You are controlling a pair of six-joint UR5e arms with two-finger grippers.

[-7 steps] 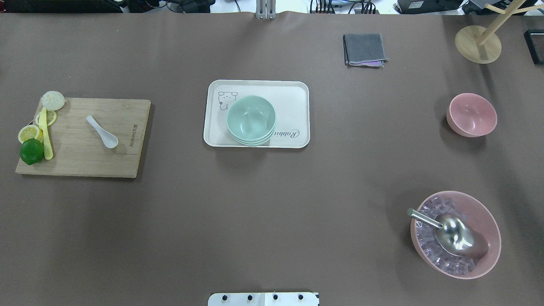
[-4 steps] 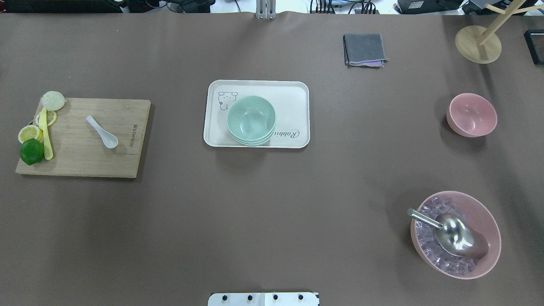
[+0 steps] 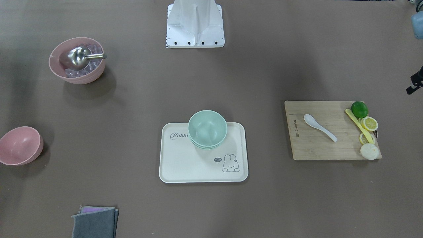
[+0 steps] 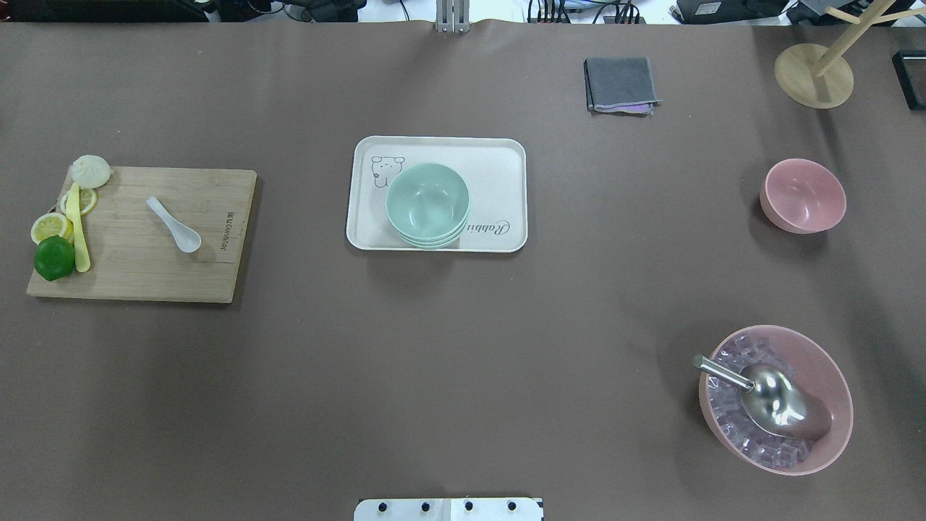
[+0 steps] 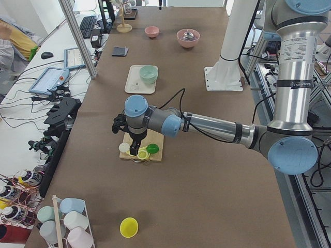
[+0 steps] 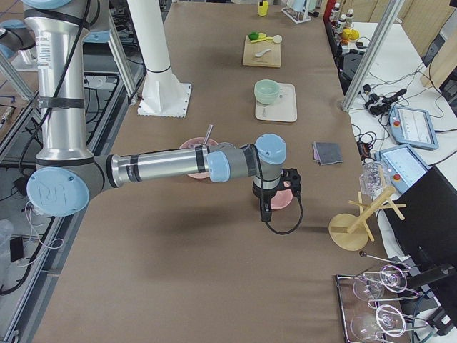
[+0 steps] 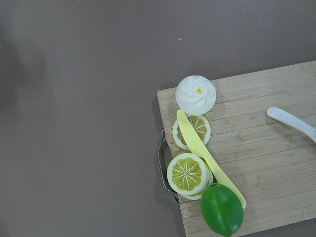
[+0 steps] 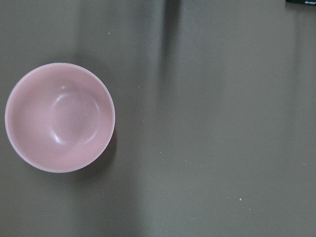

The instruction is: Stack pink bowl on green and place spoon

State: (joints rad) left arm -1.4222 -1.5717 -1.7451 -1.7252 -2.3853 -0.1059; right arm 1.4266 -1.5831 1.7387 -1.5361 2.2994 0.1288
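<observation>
An empty pink bowl (image 4: 803, 195) stands on the table at the right; it shows in the right wrist view (image 8: 59, 117) at the left. A stack of green bowls (image 4: 427, 204) sits on a cream tray (image 4: 499, 166) at the middle. A white spoon (image 4: 173, 224) lies on a wooden cutting board (image 4: 145, 278) at the left. My left gripper (image 5: 135, 147) hangs above the board's fruit end. My right gripper (image 6: 265, 209) hangs above the pink bowl. I cannot tell whether either is open or shut.
A lime (image 4: 54, 257), lemon slices, a yellow knife and a bun lie at the board's left end. A large pink bowl (image 4: 832, 376) with ice cubes and a metal scoop stands at the front right. A grey cloth (image 4: 621, 85) and a wooden stand (image 4: 814, 72) are at the back right.
</observation>
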